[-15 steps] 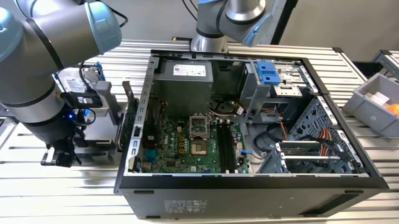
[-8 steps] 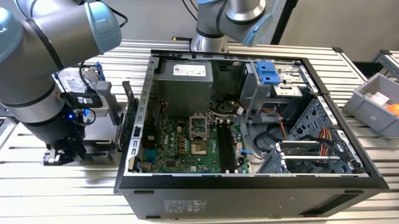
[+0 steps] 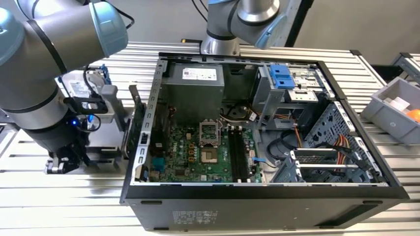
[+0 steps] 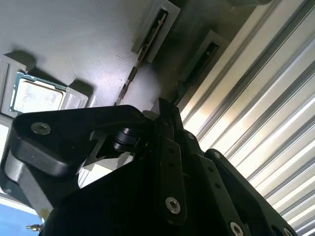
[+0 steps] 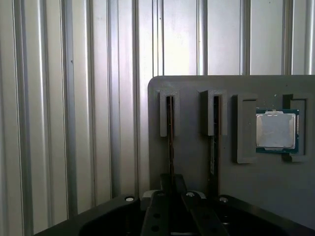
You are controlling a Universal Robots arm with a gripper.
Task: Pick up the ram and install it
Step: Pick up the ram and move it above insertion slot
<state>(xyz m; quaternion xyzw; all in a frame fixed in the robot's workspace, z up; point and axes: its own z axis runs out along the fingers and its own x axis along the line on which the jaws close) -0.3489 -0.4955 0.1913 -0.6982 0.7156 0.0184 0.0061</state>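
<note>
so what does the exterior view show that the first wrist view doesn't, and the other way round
Exterior view: the open computer case with its motherboard and memory slots, plus a grey bin at the exterior view's right.
First wrist view: a grey holder plate with the ram standing on edge in a slot, and a processor chip in a recess.
Both: the ribbed metal table and the gripper.

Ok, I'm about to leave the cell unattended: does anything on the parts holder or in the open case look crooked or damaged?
Nothing stands out. In the first wrist view the ram stands straight in its slot of the grey holder, and the processor lies square in its pocket. The case looks orderly.
</note>
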